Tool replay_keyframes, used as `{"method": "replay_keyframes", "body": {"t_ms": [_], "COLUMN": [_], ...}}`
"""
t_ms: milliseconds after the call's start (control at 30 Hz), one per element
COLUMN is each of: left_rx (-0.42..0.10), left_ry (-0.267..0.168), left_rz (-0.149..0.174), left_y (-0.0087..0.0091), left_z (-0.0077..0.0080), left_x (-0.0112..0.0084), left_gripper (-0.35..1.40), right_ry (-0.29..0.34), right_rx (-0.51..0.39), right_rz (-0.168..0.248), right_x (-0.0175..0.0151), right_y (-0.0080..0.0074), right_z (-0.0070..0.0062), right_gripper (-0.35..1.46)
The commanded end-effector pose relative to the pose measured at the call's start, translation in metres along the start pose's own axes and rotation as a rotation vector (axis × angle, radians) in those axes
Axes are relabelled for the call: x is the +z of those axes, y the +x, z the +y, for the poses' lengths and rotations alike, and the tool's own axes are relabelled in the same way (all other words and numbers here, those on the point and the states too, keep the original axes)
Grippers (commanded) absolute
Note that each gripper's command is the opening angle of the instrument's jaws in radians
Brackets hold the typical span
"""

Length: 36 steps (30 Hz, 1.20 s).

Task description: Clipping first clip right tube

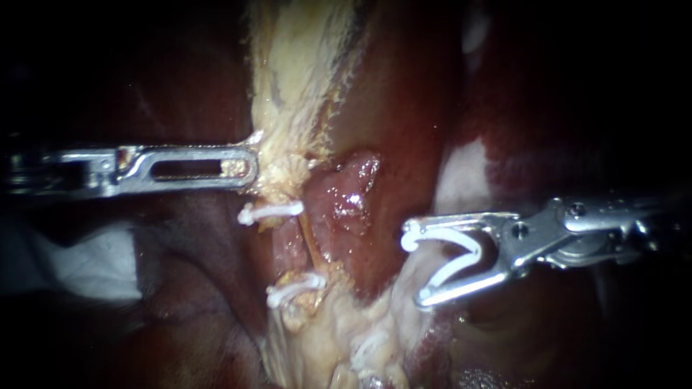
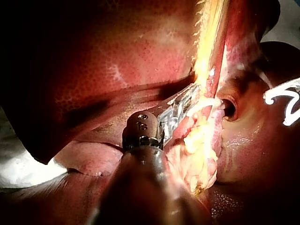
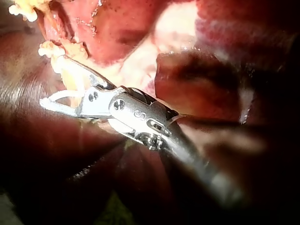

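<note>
Approach, I judge: the right instrument [image 1: 414, 266], jaws wide, holds an open white V-shaped plastic clip [image 1: 468, 245] beside the pale right tube [image 1: 395, 302]; next it should straddle the tube. The left instrument [image 1: 251, 167] grips yellowish tissue [image 1: 295, 86].

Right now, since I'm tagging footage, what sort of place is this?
Probably a surgical bench setup seen close through an endoscope: glistening liver, two white clips on tissue stumps, and the right tool holding an open clip.

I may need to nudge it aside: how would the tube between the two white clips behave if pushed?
Probably soft and floppy: the tube looks thin, and the upper clip and lower clip pinch tissue stumps beside it. Likely slippery, since the red tissue beside it glistens wet. Possibly fragile: frayed pale tissue hangs below it.
</note>
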Motion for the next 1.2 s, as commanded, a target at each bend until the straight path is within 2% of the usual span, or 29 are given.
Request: {"method": "replay_keyframes", "body": {"t_ms": [33,200,300,467,700,833,1000,1200], "left_rx": [-0.001,-0.002,-0.002,-0.002,-0.003,-0.004,-0.005,-0.006], "left_ry": [0.001,0.001,0.001,0.0,0.001,0.001,0.001,0.002], "left_rz": [-0.002,-0.007,-0.007,-0.007,-0.01,-0.01,-0.014,-0.013], "left_y": [0.0,0.0003,0.0003,0.0004,0.0004,0.0005,0.0006,0.0007], "left_z": [-0.0004,-0.0011,-0.0011,-0.0012,-0.0016,-0.0018,-0.0022,-0.0026], "left_x": [-0.0001,-0.0002,-0.0002,-0.0003,-0.0003,-0.0004,-0.0004,-0.0003], "left_gripper": [-0.35,-0.35,-0.35,-0.35,-0.35,-0.35,-0.35,-0.35], "right_ry": [-0.001,0.002,0.015,0.024,0.008,-0.004,-0.012,-0.019], "right_rx": [0.007,0.022,0.029,0.034,0.026,0.02,0.025,0.027], "right_rz": [-0.001,0.0,-0.002,-0.013,-0.037,-0.039,-0.039,-0.037], "right_x": [0.0004,0.003,0.0043,0.0061,0.0076,0.0082,0.0084,0.0097], "right_y": [-0.0001,-0.0004,-0.001,-0.0031,-0.0063,-0.0076,-0.008,-0.0076], "right_z": [0.0003,0.002,0.003,0.0045,0.0073,0.0086,0.0098,0.0104], "right_gripper": [0.56,0.56,0.56,0.56,0.56,0.56,0.57,0.58]}}
